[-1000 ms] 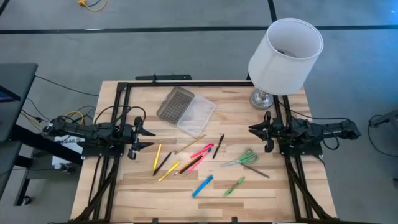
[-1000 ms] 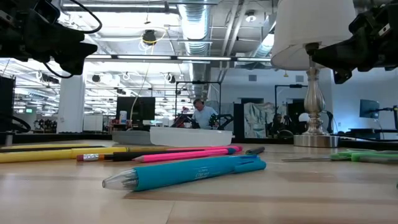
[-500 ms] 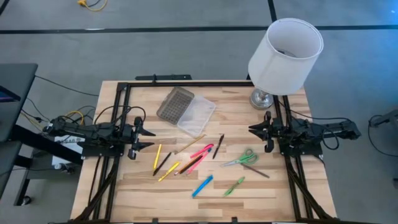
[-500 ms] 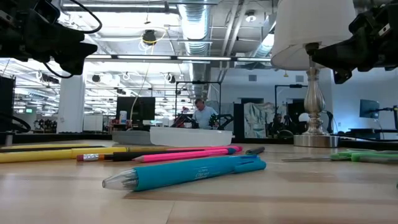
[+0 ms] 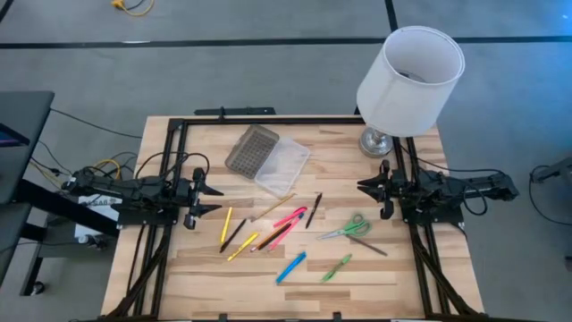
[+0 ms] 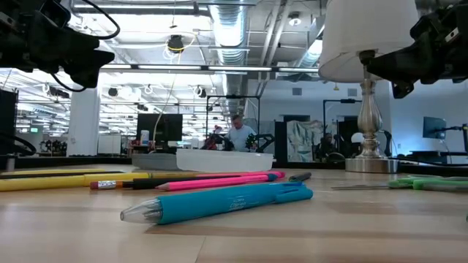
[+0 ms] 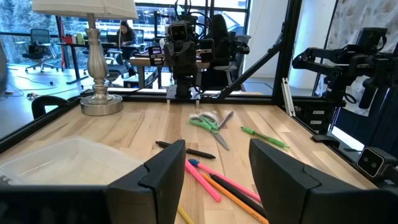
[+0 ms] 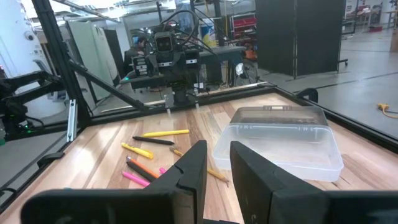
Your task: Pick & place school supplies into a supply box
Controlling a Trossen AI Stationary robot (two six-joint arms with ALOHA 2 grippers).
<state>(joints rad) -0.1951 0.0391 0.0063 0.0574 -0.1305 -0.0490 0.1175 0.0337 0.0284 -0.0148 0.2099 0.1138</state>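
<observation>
L hand [image 5: 207, 199] spread, R hand [image 5: 368, 187] narrowly parted, both empty at counter [image 5: 393, 259] edges; supply box [image 5: 267, 157] open, supplies loose.

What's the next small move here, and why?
Probably the left gripper should reach toward the nearest yellow pencil and come down over it. Both arms sit at the table's sides holding nothing, the left's fingers are open, every supply lies loose on the table, and the box lies open with its lid beside it. The right gripper waits opposite.
</observation>
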